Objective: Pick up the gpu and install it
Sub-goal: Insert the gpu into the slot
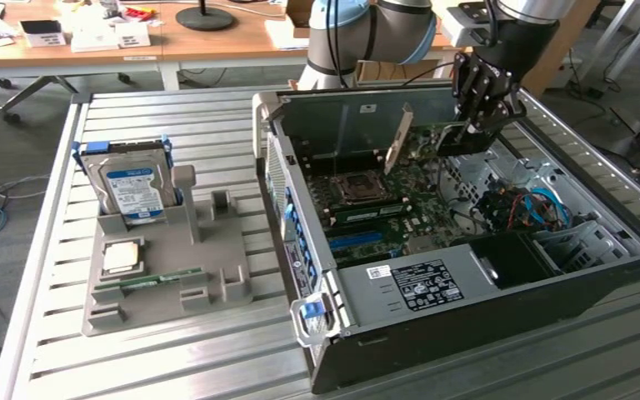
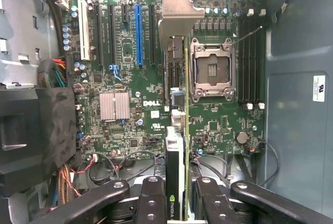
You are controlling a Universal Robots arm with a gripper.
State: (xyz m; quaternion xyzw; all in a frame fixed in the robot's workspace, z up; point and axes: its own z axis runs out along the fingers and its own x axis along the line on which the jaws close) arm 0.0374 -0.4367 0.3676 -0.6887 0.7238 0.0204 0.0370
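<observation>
While gripper [image 2: 179,188] clamps gpu [image 2: 175,148], it stands edge-on over motherboard [image 2: 130,94], possibly unseated.

The upright gpu [image 2: 175,151] splits the open room over the motherboard [image 2: 130,78]; shroud [image 2: 36,130] and cables [image 2: 56,73] crowd one side.

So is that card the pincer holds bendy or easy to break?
Probably stiff: the gpu juts straight from the pincer without sagging. Likely fragile, being a thin board. Its metal bracket sticks out, so it could snag.
</observation>
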